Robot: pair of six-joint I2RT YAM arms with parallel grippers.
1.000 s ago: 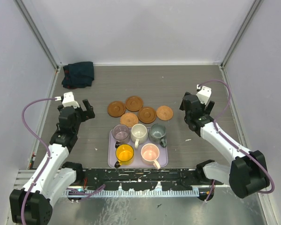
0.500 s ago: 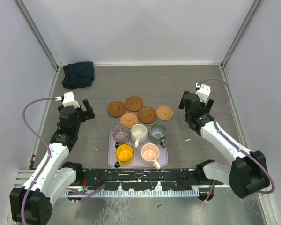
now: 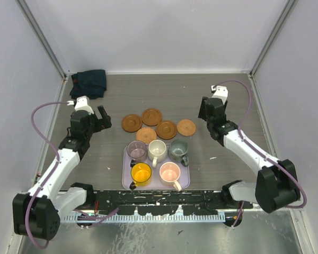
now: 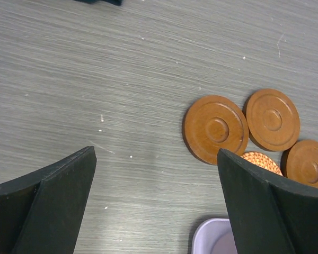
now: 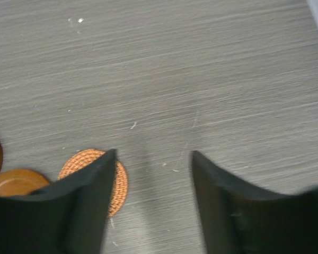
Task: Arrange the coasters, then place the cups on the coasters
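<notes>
Five flat round coasters, three brown wooden and two woven, crowd together mid-way across the grey counter (image 3: 201,90), just beyond the lavender rectangular tray (image 3: 155,181) at its near edge, which holds five small handled cups (image 3: 157,150). The left end effector (image 4: 156,153) and right end effector (image 5: 152,153) hang spread and empty. The likely risk is that pinching one thin coaster shoves its close-packed neighbours, or that it slips free.

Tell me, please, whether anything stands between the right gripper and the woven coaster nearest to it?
Nothing visible does: the right gripper, jaws open, hangs just beside the woven coaster, and only bare tabletop shows between them.
</notes>
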